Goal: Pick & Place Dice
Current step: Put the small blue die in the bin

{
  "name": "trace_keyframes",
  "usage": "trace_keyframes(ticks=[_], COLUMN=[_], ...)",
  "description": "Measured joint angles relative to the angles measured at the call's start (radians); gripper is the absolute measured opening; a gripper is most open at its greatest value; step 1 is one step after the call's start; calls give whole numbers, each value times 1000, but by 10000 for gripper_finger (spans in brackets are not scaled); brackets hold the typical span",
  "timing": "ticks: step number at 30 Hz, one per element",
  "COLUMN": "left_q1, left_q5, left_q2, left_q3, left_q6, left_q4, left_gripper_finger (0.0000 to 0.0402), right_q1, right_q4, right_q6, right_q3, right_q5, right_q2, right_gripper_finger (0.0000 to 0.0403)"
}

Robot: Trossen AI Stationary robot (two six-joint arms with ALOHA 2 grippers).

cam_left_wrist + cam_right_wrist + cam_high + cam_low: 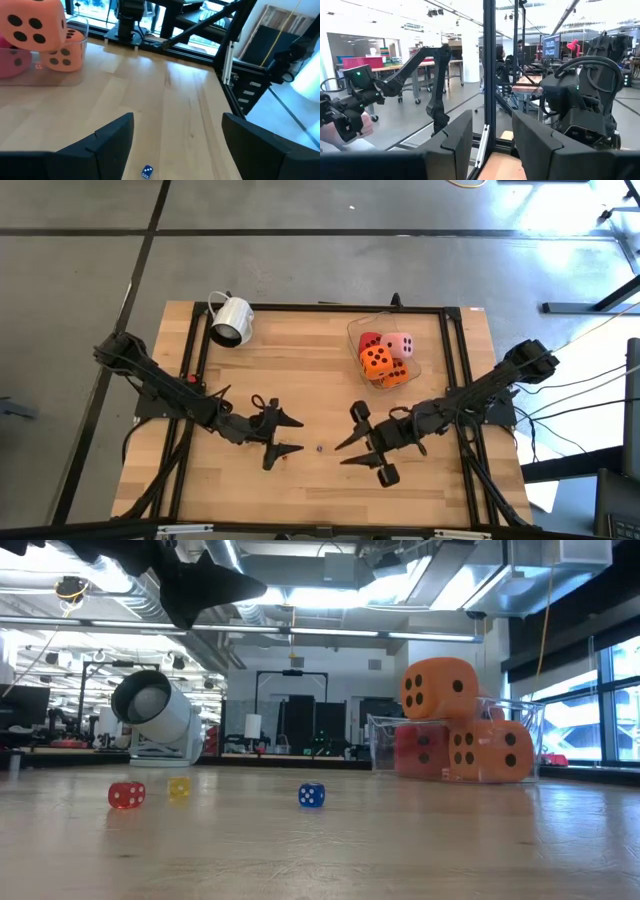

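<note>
Four dice lie piled in a clear tub (354, 330) at the table's far right: a red die (369, 341), a pink die (401, 345) and two orange dice (376, 360) (396, 375). In the low view one orange die (439, 690) rests on top of the others. My left gripper (291, 434) hovers open over the middle of the table, left of centre, pointing right. My right gripper (344, 452) faces it from the right, open, with nothing between its fingers (455, 140). Both are well nearer than the tub.
A white mug (231, 320) lies on its side at the far left. Three tiny dice sit on the wood: blue between the grippers, red (126, 795) and yellow (179, 788) further left. A black frame (455, 370) runs round the table.
</note>
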State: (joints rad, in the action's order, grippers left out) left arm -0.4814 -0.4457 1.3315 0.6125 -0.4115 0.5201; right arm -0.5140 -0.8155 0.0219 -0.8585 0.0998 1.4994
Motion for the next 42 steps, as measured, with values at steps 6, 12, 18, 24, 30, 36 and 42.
trace_keyframes(ticks=[6, 12, 18, 24, 30, 36, 42], left_q1=[-1, -1, -1, -2, -1, -1, -1], left_q5=[2, 25, 56, 104, 62, 22, 27], left_q2=[0, 0, -18, -84, -140, -146, -144], left_q3=[0, 0, 0, 0, 0, -1, -1], left_q6=[54, 115, 283, 427, 415, 386, 373], left_q4=[1, -5, -1, -9, -151, -214, -211], left_gripper_finger=[294, 294, 294, 294, 294, 294, 294], right_q1=[0, 0, 1, -3, -21, -26, -8], right_q4=[-2, 195, 453, 635, 798, 829, 826], right_q6=[47, 80, 170, 303, 494, 598, 591], right_q3=[-48, -197, -336, -393, -385, -352, -351], right_q5=[-7, 23, 139, 232, 339, 375, 402], right_q2=[66, 198, 301, 324, 334, 392, 486], right_gripper_finger=[139, 139, 139, 139, 139, 139, 139])
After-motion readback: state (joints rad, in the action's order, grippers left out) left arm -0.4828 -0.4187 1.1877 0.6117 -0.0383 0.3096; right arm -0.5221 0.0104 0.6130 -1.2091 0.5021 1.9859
